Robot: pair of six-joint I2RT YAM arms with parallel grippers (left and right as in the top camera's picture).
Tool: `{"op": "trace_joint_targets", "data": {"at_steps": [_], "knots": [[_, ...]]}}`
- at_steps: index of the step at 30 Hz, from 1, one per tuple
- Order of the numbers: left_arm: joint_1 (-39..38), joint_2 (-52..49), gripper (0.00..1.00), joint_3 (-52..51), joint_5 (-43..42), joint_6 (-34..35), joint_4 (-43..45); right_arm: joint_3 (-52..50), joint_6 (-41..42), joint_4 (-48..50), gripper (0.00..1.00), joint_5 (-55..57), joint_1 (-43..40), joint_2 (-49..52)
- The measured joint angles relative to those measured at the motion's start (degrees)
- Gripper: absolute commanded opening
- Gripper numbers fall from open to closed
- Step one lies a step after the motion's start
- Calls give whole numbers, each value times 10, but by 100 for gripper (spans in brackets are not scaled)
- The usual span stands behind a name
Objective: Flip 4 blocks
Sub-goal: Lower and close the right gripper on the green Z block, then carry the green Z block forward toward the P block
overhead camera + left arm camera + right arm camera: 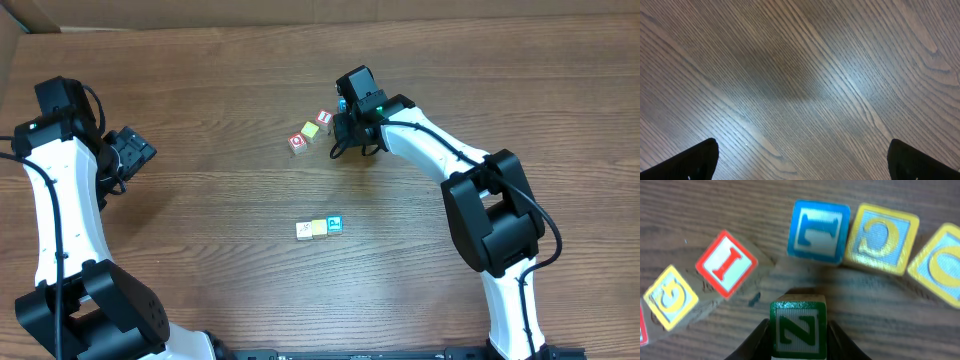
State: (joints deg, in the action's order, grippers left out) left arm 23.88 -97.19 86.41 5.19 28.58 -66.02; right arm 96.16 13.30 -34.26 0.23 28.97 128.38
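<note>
Jaws of right gripper [799, 347] clamp green Z block [798, 327], while jaws of left gripper [802, 162] stand wide apart.

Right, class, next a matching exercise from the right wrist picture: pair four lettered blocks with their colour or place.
Column one: 1 Z block; 2 T block; 3 I block; 4 G block.
Column two: a red frame; b yellow frame; c blue frame; d green, between the fingers of the right gripper.
Pairs: 1-d; 2-c; 3-a; 4-b.
</note>
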Motion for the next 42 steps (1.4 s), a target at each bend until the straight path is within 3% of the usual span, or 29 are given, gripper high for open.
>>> {"op": "trace_joint_targets", "data": {"at_steps": [14,24,42], "knots": [[0,0,100,0,0,0,0,0,4,-191,25,-1,0,-133],[0,0,100,0,0,0,0,0,56,-332,23,-3,0,-142],[0,0,100,0,0,0,0,-83,90,-303,23,-58,9,-142]]}}
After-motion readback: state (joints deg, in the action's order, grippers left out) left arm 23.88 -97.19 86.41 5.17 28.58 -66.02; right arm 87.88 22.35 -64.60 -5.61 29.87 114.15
